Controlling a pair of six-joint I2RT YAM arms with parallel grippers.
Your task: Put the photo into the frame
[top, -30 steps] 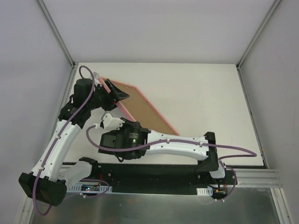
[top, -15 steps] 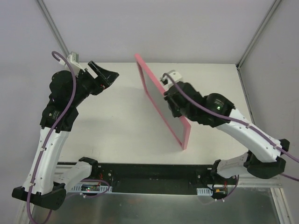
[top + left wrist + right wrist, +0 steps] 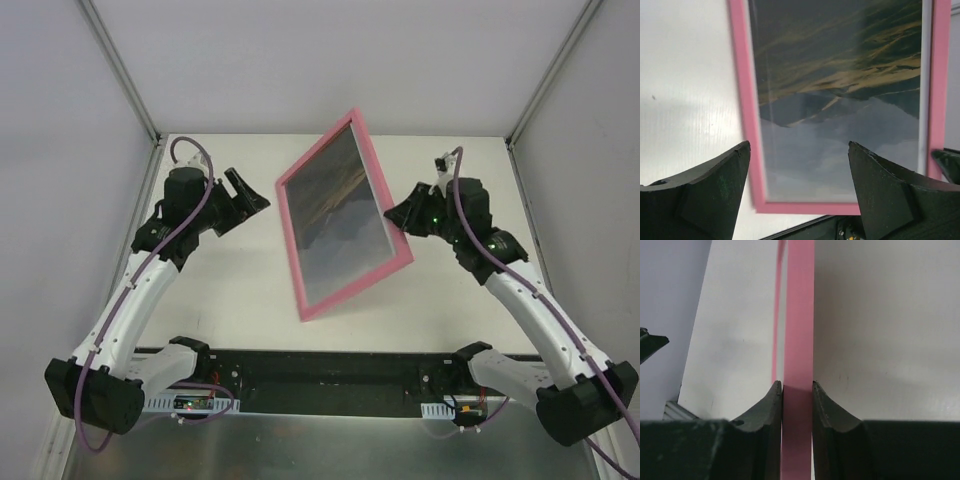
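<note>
The pink frame (image 3: pixel 300 254) is lifted off the table and tilted, its glass side toward the camera. The mountain photo (image 3: pixel 335 195) shows inside it behind the pane. My right gripper (image 3: pixel 398 215) is shut on the frame's right edge; in the right wrist view the pink edge (image 3: pixel 798 340) runs edge-on between the two pads. My left gripper (image 3: pixel 250 195) is open and empty, left of the frame and apart from it. In the left wrist view the frame (image 3: pixel 744 100) and the photo (image 3: pixel 840 80) fill the space beyond the open fingers (image 3: pixel 715 185).
The white table (image 3: pixel 470 300) has grey walls on three sides with aluminium posts at the back corners. The black base rail (image 3: pixel 330 375) runs along the near edge.
The frame has gone from being held backing-up at the left, to standing on edge in the right gripper, to tilted face-up with the photo showing. The left gripper stayed open.
</note>
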